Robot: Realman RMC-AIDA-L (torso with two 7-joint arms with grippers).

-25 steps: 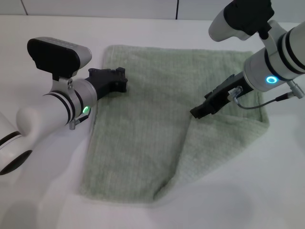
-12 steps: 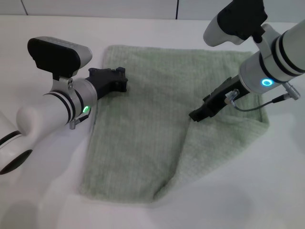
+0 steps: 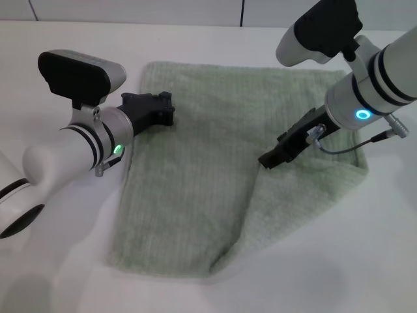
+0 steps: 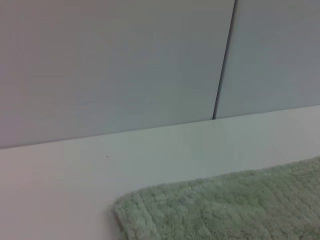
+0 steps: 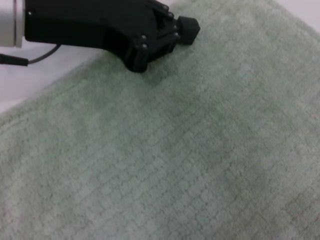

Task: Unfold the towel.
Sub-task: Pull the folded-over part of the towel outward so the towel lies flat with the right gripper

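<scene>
You have the towel (image 3: 215, 176) lying on the table (image 3: 58, 261), its right part folded over. Right gripper (image 3: 270, 158) sits at the fold's edge, left gripper (image 3: 163, 111) on the left hem; the left one is closed; whether the right one is closed, I cannot tell.

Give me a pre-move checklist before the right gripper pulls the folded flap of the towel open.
1. Towel lies flat on the table: ok.
2. Folded flap not yet opened on the robot's right side: ok.
3. Right gripper at the flap's corner: ok.
4. Right gripper actually gripping cloth: cannot tell.
5. Left gripper resting at the towel's left edge, anchoring it: ok.
6. Room on the table to the right for the flap: ok.
</scene>
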